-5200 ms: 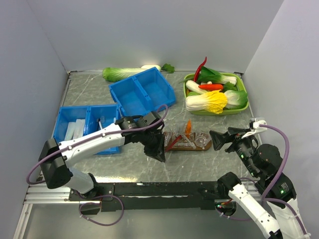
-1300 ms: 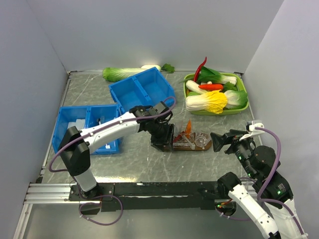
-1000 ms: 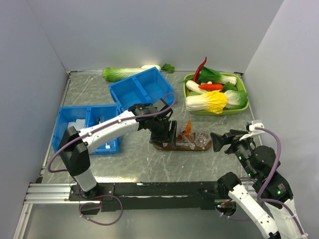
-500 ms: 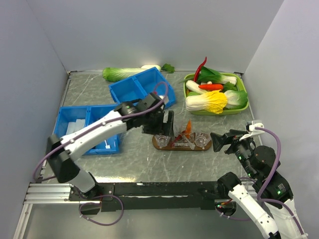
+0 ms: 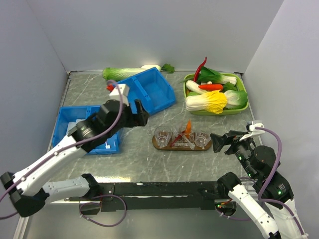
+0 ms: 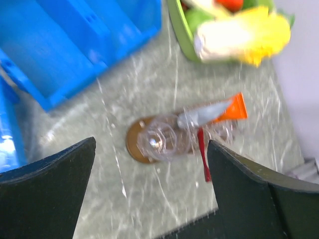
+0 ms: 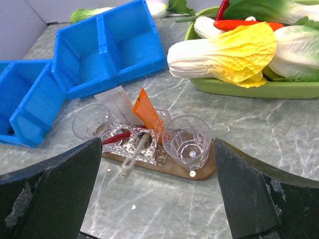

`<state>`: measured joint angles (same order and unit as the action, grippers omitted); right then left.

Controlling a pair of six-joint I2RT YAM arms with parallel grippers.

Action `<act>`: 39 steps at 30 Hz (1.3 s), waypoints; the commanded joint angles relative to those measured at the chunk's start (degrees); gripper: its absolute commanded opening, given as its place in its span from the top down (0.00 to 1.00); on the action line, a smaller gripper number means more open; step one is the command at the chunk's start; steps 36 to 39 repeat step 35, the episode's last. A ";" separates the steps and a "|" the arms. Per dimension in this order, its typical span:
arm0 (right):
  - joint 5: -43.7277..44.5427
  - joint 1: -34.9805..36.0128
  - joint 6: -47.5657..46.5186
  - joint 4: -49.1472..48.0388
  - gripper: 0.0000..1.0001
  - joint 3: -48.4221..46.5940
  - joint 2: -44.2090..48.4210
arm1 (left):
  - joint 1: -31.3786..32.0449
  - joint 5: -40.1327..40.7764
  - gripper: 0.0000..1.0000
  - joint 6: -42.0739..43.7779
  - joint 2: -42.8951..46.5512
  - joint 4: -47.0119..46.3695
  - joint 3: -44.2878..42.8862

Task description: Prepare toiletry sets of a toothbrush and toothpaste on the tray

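Both left tool (image 6: 152, 149) and right tool (image 7: 158, 144) gape empty; tube (image 7: 124, 107) lettering cannot be read.

"Where does the tray (image 5: 172, 148) sit?"
"Mid-desk (image 5: 134, 160), bearing two clear cups (image 5: 161, 135); an orange-ended tube (image 5: 188, 127) rises between them."
"And the tools?"
"Left tool (image 5: 140, 113) near a blue bin (image 5: 149, 88); right tool (image 5: 220, 141) just beside the tray's end."

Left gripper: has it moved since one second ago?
Yes. The left gripper went from the tray's left end back and left, toward the blue bins.
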<state>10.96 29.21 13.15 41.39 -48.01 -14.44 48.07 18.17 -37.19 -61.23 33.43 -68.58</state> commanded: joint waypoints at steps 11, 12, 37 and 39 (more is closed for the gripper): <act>2.48 -0.29 1.62 -0.26 0.00 -1.21 -0.86 | -0.17 18.91 0.03 2.91 15.79 -18.23 15.75; 2.75 -0.12 1.62 -0.17 0.00 -1.04 -0.68 | -0.17 19.70 0.04 3.09 15.79 -17.88 15.93; 5.39 -0.12 1.00 0.71 0.00 -3.32 -1.56 | -0.17 19.71 0.03 4.23 20.63 -17.44 18.48; 5.39 -0.12 1.00 0.71 0.00 -3.32 -1.56 | -0.17 19.71 0.03 4.23 20.63 -17.44 18.48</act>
